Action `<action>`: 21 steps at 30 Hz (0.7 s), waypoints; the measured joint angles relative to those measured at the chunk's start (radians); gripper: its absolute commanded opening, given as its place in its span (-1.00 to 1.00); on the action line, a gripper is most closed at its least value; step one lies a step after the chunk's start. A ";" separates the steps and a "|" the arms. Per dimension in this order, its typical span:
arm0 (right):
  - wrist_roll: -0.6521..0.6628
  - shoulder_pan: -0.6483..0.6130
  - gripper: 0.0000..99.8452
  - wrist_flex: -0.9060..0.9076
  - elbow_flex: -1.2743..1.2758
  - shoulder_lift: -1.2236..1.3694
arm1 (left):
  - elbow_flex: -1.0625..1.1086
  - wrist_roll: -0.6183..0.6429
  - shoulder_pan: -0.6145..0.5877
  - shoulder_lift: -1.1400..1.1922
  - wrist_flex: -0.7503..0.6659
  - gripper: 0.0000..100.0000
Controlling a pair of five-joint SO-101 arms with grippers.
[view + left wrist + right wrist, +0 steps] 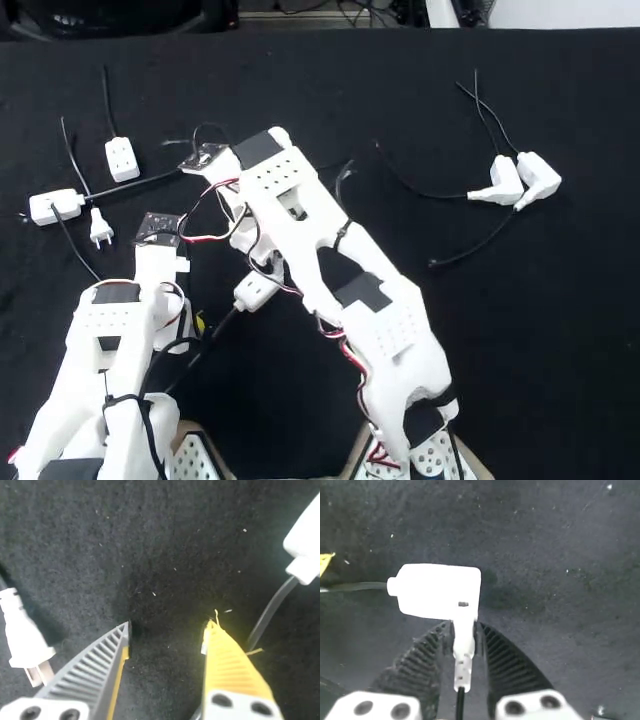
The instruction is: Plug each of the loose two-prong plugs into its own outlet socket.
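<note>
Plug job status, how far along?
Done, probably: the far-right pair touches and looks mated. In hand: the right end effector is shut on a plug seated in the centre socket. Left to do: the loose plug lies free beside the open left end effector; the upper-left socket and left-edge socket have nothing plugged in.

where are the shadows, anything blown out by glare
left wrist view: a shadow sits on the cloth by the left gripper; right wrist view: the socket and the plug in the right gripper glare white, soft shadow beside the socket; high view: the black cloth hides most shadows
</note>
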 measured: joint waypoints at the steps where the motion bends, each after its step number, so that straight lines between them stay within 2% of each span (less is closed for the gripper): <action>1: -0.002 -0.008 -0.98 0.000 0.000 0.014 | 0.000 0.000 0.000 0.000 0.000 -0.51; 14: -0.041 -0.028 -0.96 0.000 -0.106 0.109 | 0.000 0.000 0.000 0.000 0.000 -0.51; 18: -0.031 -0.032 -0.74 0.002 -0.109 0.097 | 0.000 0.000 0.000 0.000 0.000 -0.51; 21: -0.008 -0.037 -0.67 0.002 -0.080 0.046 | 0.000 0.000 0.000 0.000 0.000 -0.51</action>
